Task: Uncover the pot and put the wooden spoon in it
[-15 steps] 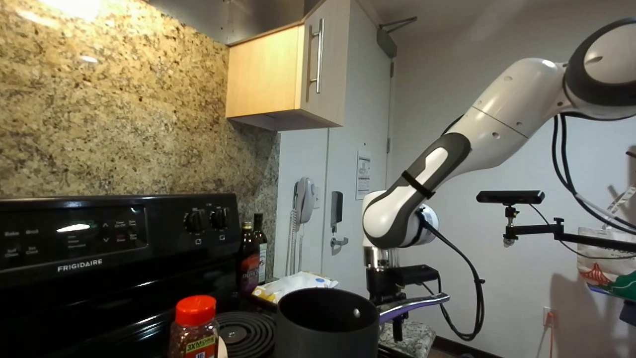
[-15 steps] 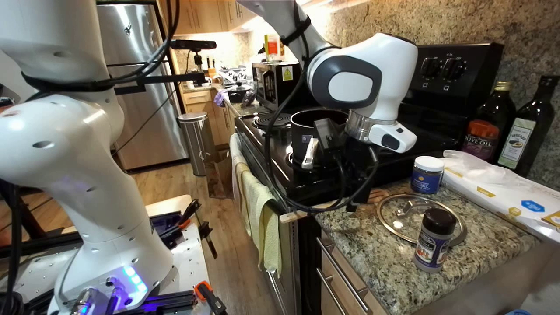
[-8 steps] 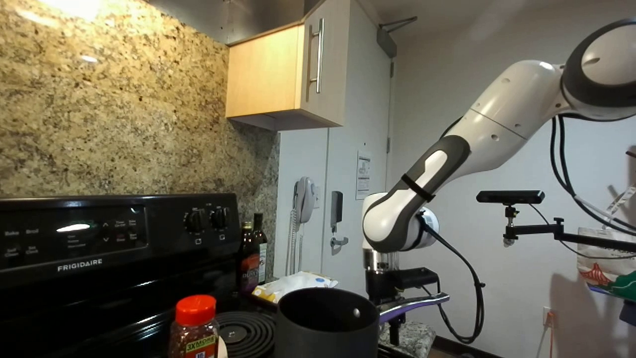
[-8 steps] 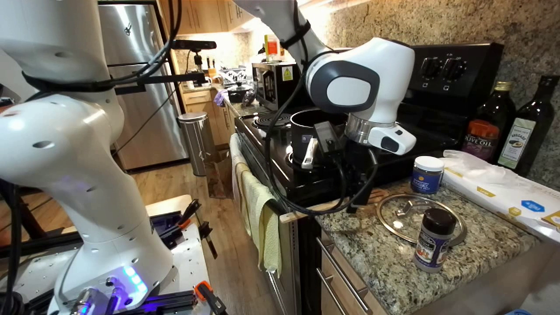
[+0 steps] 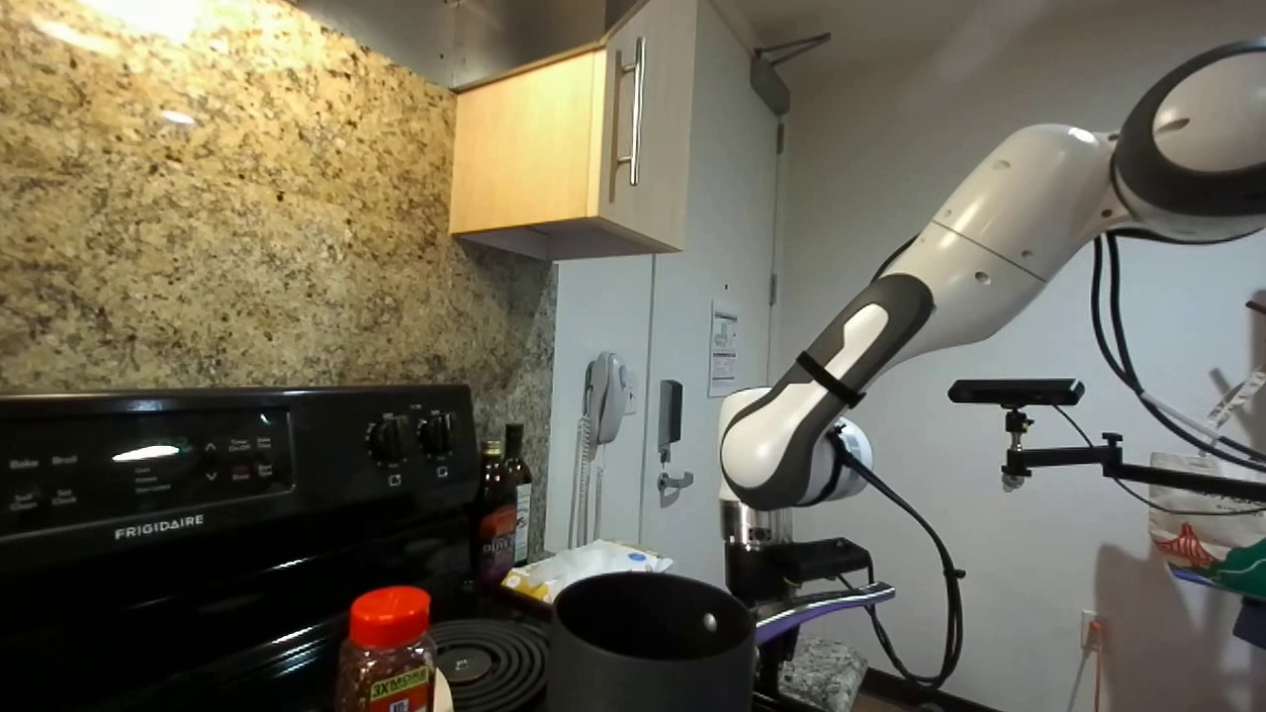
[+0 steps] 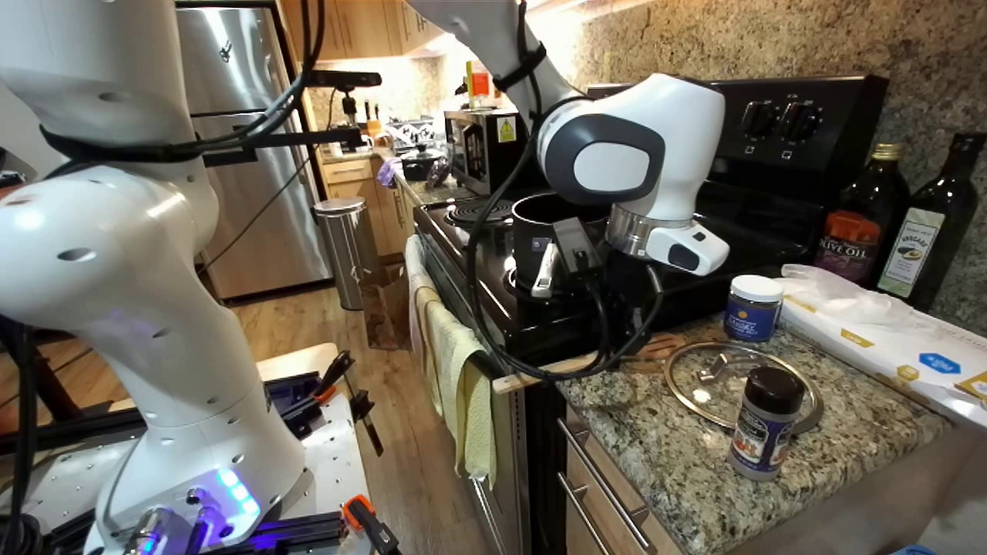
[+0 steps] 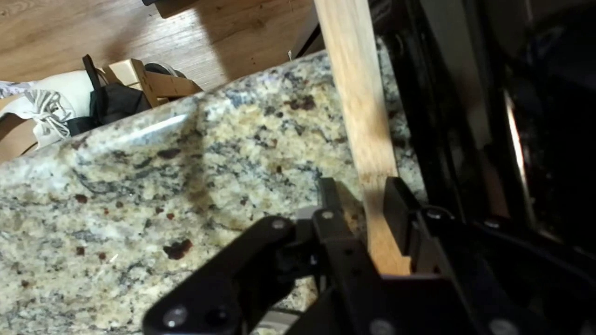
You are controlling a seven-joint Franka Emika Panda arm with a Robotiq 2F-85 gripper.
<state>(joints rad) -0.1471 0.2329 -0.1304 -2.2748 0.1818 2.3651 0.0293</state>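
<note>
Wooden spoon: lies on the table right beside the stove, with its head next to the glass lid and its handle end jutting past the table edge.
Gripper: spread around the spoon, not clamped on it; shows a gap on the side away from the stove. On the stove side, touching the wood or only just beside it, cannot tell.
Weight of the wood: light, judging by the slim shape; easy to lift, just as easy to nudge askew.
Stiffness: rigid, unlikely to bend, crush or chip under a firm squeeze.
Bare surface: looks smooth and dry; should hold well between flat pads, though apt to swivel if pinched far from the balance point.
Place to hold: flat part of the handle towards the head, as framed now; close evenly on both edges, without sideways drag towards the stove.
Overhanging handle: long lever, likely to dip or swing on lifting; best raised level, then tipped head-down.
Pot: stands on the stove, uncovered; yet to receive the spoon.
</note>
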